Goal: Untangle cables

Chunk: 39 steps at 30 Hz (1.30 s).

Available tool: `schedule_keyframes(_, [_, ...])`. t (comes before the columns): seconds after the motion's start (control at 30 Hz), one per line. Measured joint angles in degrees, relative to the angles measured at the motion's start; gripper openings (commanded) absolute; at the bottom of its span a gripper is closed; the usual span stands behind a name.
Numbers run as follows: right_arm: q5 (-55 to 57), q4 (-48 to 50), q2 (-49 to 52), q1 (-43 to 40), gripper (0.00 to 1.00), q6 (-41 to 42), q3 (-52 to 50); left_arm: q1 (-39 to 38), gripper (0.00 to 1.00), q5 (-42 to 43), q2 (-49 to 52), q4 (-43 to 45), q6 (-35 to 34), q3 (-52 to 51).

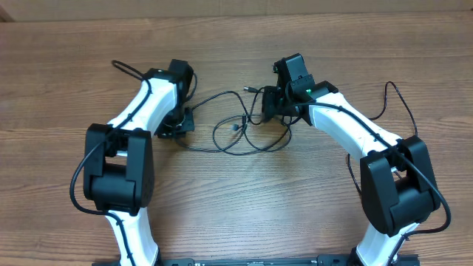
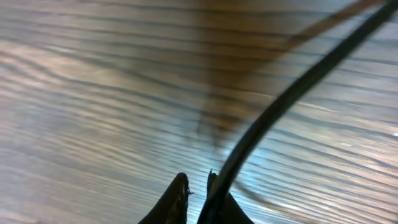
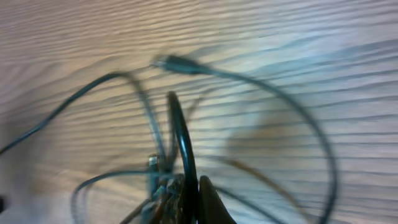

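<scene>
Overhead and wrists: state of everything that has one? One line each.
cables, tangled in loose loops on the table, gripped on both sides.
left end effector, nearly shut, a slack cable running into its tips.
right end effector, shut on a cable loop.
plug, free, lying on the table.

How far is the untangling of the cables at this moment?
Done: nothing clear; the cables lie in crossed loops on the table. In hand: the left gripper and the right gripper each seem to have their jaws closed on a cable. Left: to pull the loops apart and lay each cable alone.
</scene>
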Motion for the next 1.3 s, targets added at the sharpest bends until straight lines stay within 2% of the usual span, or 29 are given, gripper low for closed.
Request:
schedule_keyframes(0.43, [7.8,0.0,0.0,0.0,0.04,0.0,0.0,4.1,0.17,-0.4,0.0,-1.4,-1.1,0.0])
schedule_keyframes(0.77, [7.5,-1.0,0.0,0.0,0.04,0.0,0.0,5.0,0.17,-0.4,0.0,-0.8,-2.3,0.0])
schedule_keyframes(0.9, [7.1,-1.7,0.0,0.0,0.15,0.1,0.0,5.9,0.18,0.4,0.0,0.4,-3.2,0.0])
schedule_keyframes(1.1, [6.9,-2.1,0.0,0.0,0.15,-0.2,0.0,6.2,0.17,1.8,0.0,0.6,-3.9,0.0])
schedule_keyframes(1.2, [6.8,-2.0,0.0,0.0,0.37,0.4,0.0,6.2,0.18,2.2,0.0,0.6,-4.1,0.0])
schedule_keyframes(1.3, [5.6,-2.0,0.0,0.0,0.5,0.4,0.0,6.2,0.21,2.6,0.0,0.6,-4.1,0.0])
